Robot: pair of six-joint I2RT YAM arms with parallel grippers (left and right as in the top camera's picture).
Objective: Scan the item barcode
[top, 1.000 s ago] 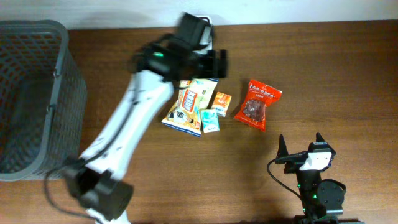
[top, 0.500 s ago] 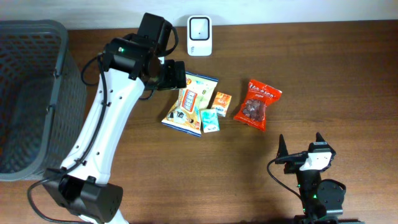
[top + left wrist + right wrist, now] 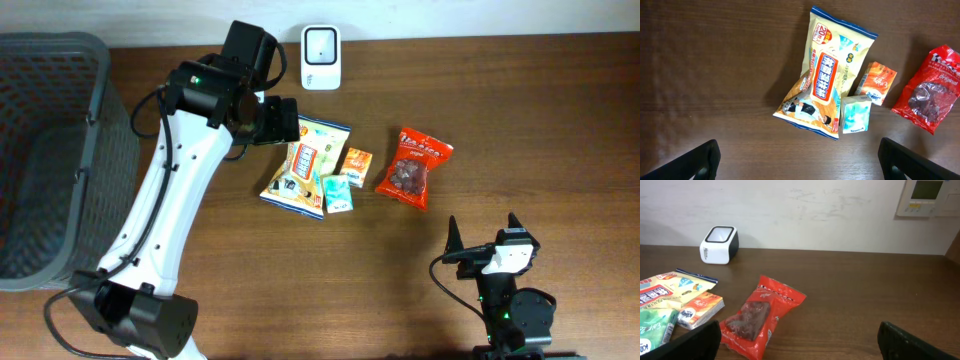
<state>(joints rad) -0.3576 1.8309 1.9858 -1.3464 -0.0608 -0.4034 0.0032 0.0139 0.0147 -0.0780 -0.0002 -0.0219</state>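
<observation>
Brown wood makes up the counter (image 3: 520, 110), with a pale wall behind it. A big gray basket (image 3: 100, 130) sits at the far left edge.

My long white left arm (image 3: 175, 200) reaches up across the counter. My left claw (image 3: 800, 162) hangs in the air, spread as wide as it goes, with nothing in it. It is just left of the snack pile and touches none of it.

The biggest thing in the pile is a yellow snack bag (image 3: 832, 85), lying flat between my left fingers as that claw's camera sees it. A red bag (image 3: 927, 95) lies to its right, a little apart. A small orange box (image 3: 876, 82) and a small blue-green packet (image 3: 856, 115) rest against the yellow bag's right side.

The white scanner (image 3: 320, 45) stands at the back edge, near my left claw.

My right claw (image 3: 482, 225) waits near the front edge, spread wide too, holding nothing. The red bag is the closest thing to it, well apart.
</observation>
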